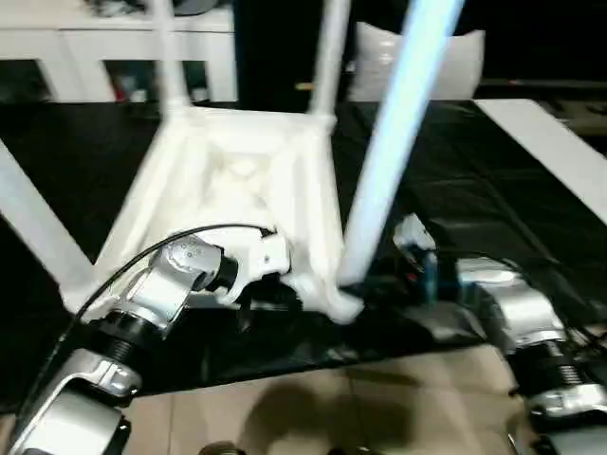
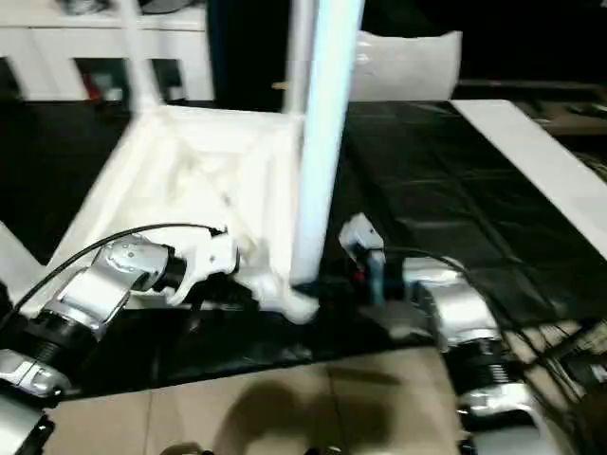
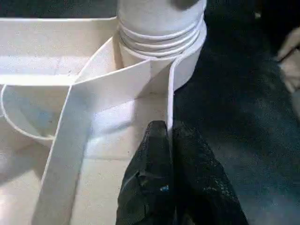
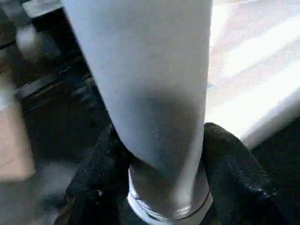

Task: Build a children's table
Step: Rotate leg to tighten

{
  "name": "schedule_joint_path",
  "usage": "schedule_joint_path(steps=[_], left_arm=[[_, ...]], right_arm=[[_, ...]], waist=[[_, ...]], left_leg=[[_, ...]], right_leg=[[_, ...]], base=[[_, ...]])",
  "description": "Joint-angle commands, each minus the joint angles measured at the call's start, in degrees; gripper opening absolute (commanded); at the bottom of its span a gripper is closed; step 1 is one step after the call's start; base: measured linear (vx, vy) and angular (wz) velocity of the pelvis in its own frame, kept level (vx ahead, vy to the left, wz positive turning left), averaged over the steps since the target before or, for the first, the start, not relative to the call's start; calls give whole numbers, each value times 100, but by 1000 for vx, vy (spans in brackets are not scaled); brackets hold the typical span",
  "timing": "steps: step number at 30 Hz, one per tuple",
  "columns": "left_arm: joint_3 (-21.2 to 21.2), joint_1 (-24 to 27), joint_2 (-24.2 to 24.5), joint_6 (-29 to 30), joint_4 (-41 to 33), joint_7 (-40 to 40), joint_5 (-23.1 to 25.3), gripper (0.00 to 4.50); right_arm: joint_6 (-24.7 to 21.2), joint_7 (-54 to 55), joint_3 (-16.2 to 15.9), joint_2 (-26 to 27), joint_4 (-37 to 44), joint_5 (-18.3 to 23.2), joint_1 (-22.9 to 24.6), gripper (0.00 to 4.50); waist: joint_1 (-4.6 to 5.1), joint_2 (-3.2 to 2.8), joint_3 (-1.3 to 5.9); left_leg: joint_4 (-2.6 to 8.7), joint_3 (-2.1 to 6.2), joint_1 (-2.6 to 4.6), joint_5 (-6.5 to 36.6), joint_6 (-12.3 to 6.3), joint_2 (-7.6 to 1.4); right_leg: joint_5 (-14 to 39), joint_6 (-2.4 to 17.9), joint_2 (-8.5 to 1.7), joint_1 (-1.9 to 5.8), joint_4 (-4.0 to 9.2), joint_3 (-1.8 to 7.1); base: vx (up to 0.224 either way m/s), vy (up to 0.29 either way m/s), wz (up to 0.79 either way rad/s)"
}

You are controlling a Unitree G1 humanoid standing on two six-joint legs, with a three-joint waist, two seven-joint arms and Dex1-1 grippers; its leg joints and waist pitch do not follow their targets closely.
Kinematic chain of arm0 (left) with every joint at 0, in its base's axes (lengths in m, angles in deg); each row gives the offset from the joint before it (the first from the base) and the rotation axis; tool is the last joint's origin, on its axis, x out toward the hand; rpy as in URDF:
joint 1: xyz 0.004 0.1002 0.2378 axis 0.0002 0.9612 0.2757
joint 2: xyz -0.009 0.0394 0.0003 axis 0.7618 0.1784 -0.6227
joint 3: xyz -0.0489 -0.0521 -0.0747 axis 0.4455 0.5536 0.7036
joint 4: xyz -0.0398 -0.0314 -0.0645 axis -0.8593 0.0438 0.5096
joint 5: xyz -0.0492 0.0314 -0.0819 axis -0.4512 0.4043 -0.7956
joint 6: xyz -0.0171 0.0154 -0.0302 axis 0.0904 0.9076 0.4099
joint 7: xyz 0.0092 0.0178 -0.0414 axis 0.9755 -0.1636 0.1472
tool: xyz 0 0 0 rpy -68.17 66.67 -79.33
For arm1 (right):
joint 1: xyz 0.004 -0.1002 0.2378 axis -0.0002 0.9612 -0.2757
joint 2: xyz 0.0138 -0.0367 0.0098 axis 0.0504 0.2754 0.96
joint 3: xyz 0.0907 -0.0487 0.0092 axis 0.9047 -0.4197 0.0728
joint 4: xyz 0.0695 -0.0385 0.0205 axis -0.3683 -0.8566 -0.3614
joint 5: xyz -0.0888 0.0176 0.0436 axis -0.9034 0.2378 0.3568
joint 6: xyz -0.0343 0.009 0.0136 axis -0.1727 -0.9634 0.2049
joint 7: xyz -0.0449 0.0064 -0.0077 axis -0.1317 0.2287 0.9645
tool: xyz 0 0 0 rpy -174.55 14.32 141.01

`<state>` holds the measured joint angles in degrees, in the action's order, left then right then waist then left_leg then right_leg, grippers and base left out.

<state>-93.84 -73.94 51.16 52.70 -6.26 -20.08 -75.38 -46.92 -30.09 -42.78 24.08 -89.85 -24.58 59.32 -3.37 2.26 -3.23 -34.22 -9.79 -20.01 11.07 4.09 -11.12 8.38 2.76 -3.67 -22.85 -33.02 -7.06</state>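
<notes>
**Gripping an upturned table at its near corner**

Lying upside down on the black mat (image 1: 493,237) left of centre frame, the children's table (image 1: 237,180) is seen with legs pointing up. Its rim is pinched by the fully closed left gripper (image 3: 169,136). The near corner leg (image 1: 394,142) is clasped at its base between the half-spread fingers (image 4: 236,164) of the right gripper (image 4: 161,168).

Black mat (image 1: 474,190) over beige tile floor (image 1: 313,408) — white cabinet (image 1: 114,47) behind.
</notes>
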Motion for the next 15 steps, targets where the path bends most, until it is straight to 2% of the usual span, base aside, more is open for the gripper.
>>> schedule_joint_path(steps=[1,2,3,4,5,6,7,8,10,13,14,15], left_arm=[[-67,-125,-694,318,-353,591,-125,0],[17,-201,-865,450,-261,956,-53,0],[21,-205,-872,455,-257,971,-51,0],[59,-231,-933,509,-232,1086,-35,0],[89,-253,-982,535,-207,1176,-23,0],[196,-326,-1139,551,-82,1506,-1,0],[196,-326,-1139,551,-82,1506,-1,0],[211,-355,-1187,496,-15,1641,38,0],[189,-343,-1182,544,-65,1666,70,0],[214,-335,-1146,492,-33,1789,162,0],[188,-330,-1086,411,6,1778,224,0],[170,-324,-1057,382,18,1780,268,0]], right_arm=[[-187,1339,23,664,-382,-181,-395,199],[-186,1880,98,864,-553,-283,-530,197],[-186,1906,102,873,-561,-286,-537,197],[-193,2097,146,942,-606,-313,-580,197],[-220,2278,195,1006,-659,-326,-629,197],[-175,2711,287,1127,-836,-368,-765,197],[-175,2711,287,1127,-836,-368,-765,197],[-8,2843,299,1166,-930,-386,-815,197],[64,2851,324,1193,-922,-404,-802,250],[151,2688,458,1165,-798,-328,-722,274],[200,2563,469,1102,-749,-318,-673,286],[230,2522,465,1067,-734,-320,-650,306]], waist=[[46,-28,364],[97,-31,360],[152,-26,358],[217,-16,362],[249,-29,378],[256,-31,386],[281,-41,389],[275,-39,396],[257,-48,404],[219,-39,411],[165,-32,433],[165,-32,433]], left_leg=[[366,108,24,1306,-49,-192],[365,123,14,1334,-27,-188],[357,129,-4,1372,-12,-181],[334,135,-38,1409,-27,-142],[317,114,-2,1336,-148,-128],[324,116,-3,1296,-175,-141],[327,111,-1,1289,-212,-155],[328,107,10,1268,-229,-159],[340,95,18,1221,-292,-181],[354,85,2,1038,-363,-215],[349,75,-11,839,-407,-223],[349,75,-11,839,-407,-223]], right_leg=[[3338,198,-538,290,600,238],[3345,221,-533,289,596,223],[3383,210,-532,301,608,206],[3533,94,-528,332,645,161],[3423,102,-528,299,671,186],[3310,145,-527,299,655,200],[3132,249,-502,282,625,205],[3048,285,-506,277,620,216],[2742,418,-506,271,571,255],[2300,622,-511,289,485,306],[1959,718,-512,315,424,336],[1959,718,-512,315,424,336]], base=[[0,0,0],[0,0,0],[0,0,0],[0,0,0],[0,0,0],[0,0,0],[0,0,0],[0,0,0],[0,0,0],[0,0,0],[0,0,0],[0,0,0]])
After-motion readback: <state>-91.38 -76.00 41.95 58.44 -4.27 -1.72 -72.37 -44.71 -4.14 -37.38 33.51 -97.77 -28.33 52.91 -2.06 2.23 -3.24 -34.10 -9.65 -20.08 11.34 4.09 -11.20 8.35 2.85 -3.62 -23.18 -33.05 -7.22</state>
